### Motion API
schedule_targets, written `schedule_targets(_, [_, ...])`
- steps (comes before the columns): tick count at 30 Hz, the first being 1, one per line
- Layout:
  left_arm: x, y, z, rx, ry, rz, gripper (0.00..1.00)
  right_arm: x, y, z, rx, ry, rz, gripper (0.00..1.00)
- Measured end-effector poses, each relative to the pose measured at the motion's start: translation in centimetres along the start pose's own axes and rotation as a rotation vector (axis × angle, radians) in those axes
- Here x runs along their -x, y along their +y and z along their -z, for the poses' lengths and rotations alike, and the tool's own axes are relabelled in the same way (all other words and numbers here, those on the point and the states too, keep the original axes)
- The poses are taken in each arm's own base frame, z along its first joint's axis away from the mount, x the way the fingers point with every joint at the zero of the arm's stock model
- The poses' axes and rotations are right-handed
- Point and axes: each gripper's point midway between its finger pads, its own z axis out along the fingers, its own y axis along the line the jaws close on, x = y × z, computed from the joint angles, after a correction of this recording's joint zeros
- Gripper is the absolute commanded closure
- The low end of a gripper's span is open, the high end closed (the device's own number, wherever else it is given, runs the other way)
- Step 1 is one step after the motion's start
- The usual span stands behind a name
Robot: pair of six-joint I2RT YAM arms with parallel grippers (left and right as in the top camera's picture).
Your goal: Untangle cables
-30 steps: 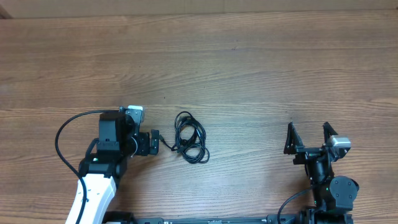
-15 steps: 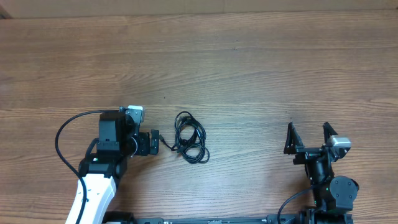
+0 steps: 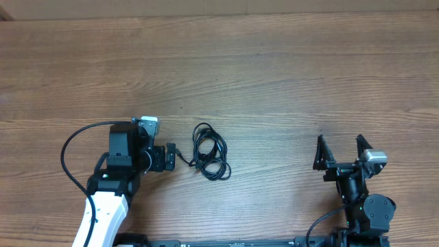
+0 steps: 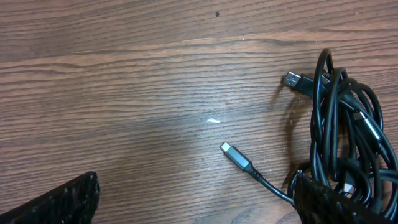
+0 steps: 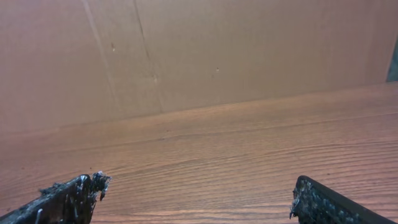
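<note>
Cables: thin black cords in one small knotted bundle lie on the brown wooden table, just right of the left gripper.
Grippers: both spread wide, holding nothing (the right gripper sits well apart).
Do it well: pinch the loose silver-tipped plug first, I think, then pull slowly.
Hard to see: which cord crosses which; the bundle's right side is cut off.

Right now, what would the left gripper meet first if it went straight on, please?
Most likely the loose plug end of the cables, just ahead of the open left gripper; depth is unclear.
</note>
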Motion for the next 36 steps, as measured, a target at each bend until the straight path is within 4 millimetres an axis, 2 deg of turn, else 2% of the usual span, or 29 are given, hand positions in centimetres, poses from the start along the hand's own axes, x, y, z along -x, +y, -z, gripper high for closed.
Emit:
schedule_targets(28, [0.0,0.0,0.0,0.0,0.0,-0.01,0.0,0.0,0.0,0.0,0.0,0.0,0.0,0.0])
schedule_targets(36, [-0.3,0.1,-1.2,-0.004,0.037,-0.014,0.0,0.0,0.0,0.0,0.0,0.001,0.0,0.0])
